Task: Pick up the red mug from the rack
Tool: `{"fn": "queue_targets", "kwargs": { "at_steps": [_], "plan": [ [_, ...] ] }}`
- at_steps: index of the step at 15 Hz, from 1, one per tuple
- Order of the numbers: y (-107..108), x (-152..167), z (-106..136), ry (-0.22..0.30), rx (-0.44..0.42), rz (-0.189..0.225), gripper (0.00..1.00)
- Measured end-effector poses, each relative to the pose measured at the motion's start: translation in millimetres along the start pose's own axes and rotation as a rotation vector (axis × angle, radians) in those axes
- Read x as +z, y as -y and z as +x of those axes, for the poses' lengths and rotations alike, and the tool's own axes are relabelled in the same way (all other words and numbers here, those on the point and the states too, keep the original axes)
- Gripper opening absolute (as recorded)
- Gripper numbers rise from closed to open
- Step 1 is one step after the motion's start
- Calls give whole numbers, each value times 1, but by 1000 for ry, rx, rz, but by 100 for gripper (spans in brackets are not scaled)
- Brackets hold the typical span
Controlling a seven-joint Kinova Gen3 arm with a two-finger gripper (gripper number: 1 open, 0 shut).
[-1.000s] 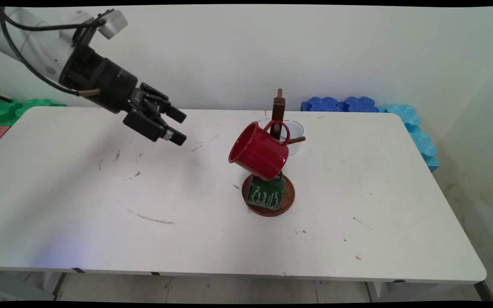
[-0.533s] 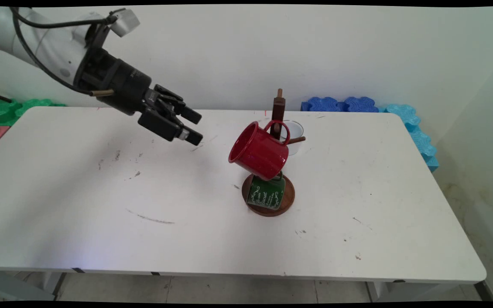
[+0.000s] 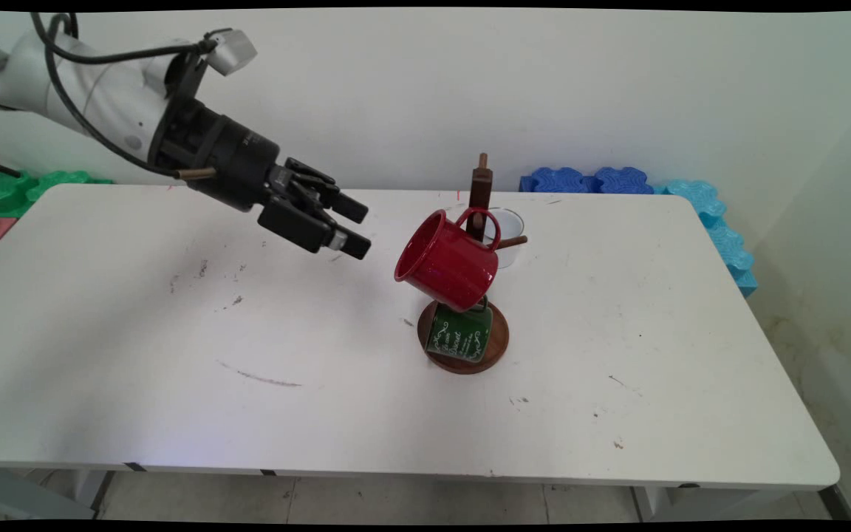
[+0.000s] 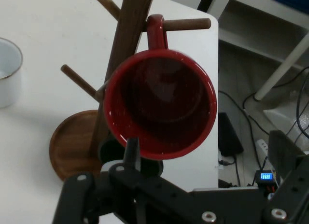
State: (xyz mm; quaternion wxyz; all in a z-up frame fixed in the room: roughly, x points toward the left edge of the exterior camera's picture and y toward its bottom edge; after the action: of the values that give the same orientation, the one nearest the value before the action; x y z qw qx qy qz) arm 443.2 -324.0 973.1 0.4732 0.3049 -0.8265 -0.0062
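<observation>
Red enamel mug (image 3: 448, 260) hangs by its handle on the wooden mug tree (image 3: 480, 193), mouth toward my gripper (image 3: 354, 228) (fingers spread, empty) just beside it.

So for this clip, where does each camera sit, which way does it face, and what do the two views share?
Main view: fixed above the table's near side, looking across the white table to the wall; shows the arm and gripper.
Hand view: on the hand, looking along the gripper into the red mug's mouth; linkage shows at the bottom.
Shared: red mug, wooden mug tree, white cup, green mug.
</observation>
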Motion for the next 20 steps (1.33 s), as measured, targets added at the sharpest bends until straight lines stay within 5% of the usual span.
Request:
{"fn": "queue_targets", "kwargs": {
  "at_steps": [20],
  "plan": [
    [3, 50, -4, -42, 28, -31, 100]
  ]
}}
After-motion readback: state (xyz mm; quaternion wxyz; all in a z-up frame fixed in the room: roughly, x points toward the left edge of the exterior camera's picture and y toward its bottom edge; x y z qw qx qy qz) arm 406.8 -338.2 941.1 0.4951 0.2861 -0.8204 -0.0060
